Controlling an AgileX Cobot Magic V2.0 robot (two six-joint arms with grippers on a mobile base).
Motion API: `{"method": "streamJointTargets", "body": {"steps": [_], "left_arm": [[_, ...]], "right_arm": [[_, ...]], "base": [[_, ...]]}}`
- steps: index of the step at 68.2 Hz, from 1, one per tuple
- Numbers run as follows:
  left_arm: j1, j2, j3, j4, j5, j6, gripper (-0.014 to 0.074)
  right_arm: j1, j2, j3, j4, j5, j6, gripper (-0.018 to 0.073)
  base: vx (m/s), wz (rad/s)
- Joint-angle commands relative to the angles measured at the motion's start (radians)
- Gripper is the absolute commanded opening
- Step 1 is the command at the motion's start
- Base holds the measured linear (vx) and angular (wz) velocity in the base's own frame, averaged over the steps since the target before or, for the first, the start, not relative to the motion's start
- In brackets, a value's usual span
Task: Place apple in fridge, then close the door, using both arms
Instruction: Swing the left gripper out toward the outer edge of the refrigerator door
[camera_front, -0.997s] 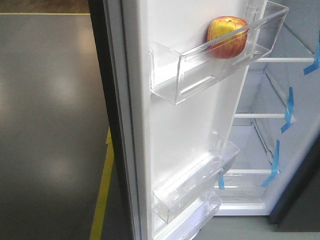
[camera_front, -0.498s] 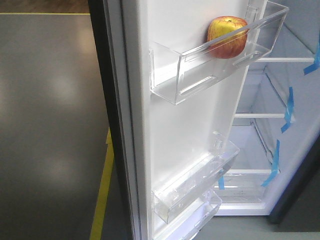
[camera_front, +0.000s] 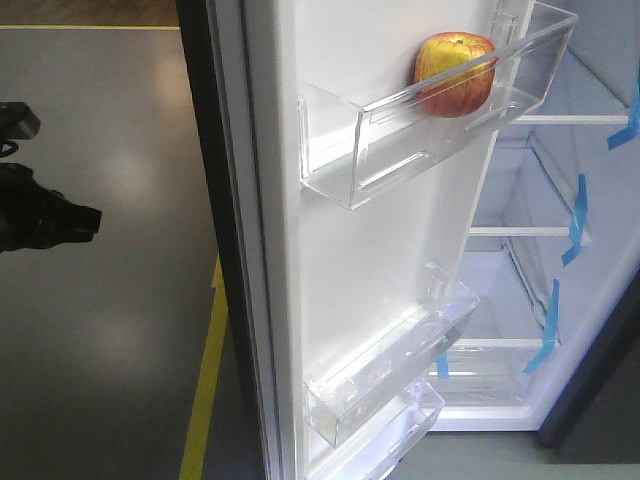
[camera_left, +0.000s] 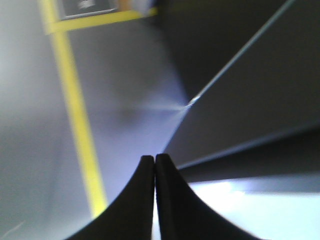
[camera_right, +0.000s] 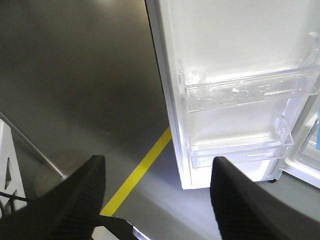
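The left gripper (camera_left: 154, 160) is seen pressed fully together, its smooth black curved fingers (camera_left: 142, 195) meeting tip to tip with nothing held between them. The right gripper (camera_right: 159, 161) is spread wide and empty, its fingertips (camera_right: 227, 200) showing fine ribbed black rubber. Beyond them the glossy grey floor (camera_right: 75, 75) is crossed by a yellow line (camera_right: 142, 170). The door (camera_front: 270, 250) is swung open, dark grey at its edge and smooth white inside, and fitted with clear plastic bins. The apple (camera_front: 455, 72), round, red and yellow-patched, is resting in the top bin (camera_front: 400, 150). Behind it the fridge (camera_front: 520, 290) is glimpsed, with glass shelves and blue tape (camera_front: 577, 215). Against half a second ago, a black arm end (camera_front: 45, 215) is now caught at the left edge of the front view; apple and door are unmoved.
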Motion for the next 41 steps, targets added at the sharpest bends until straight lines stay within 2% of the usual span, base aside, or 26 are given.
{"method": "streamJointTargets", "body": {"steps": [1,14,21,41], "left_arm": [[-0.007,0.027,-0.082,-0.161,-0.01,0.096,-0.0006],[-0.007,0.145,-0.191,-0.378,0.062,0.235,-0.0006],[-0.007,0.193,-0.248,-0.475,0.101,0.277,-0.0006],[-0.03,0.292,-0.354,-0.659,0.203,0.335,-0.0006]], "right_arm": [[0.0,0.019,-0.018,0.026,0.003,-0.01,0.0433],[0.0,0.019,-0.018,0.026,0.003,-0.01,0.0433],[0.0,0.019,-0.018,0.026,0.003,-0.01,0.0433],[0.0,0.019,-0.018,0.026,0.003,-0.01,0.0433]], "base": [[0.0,0.0],[0.0,0.0],[0.0,0.0],[0.0,0.0]]}}
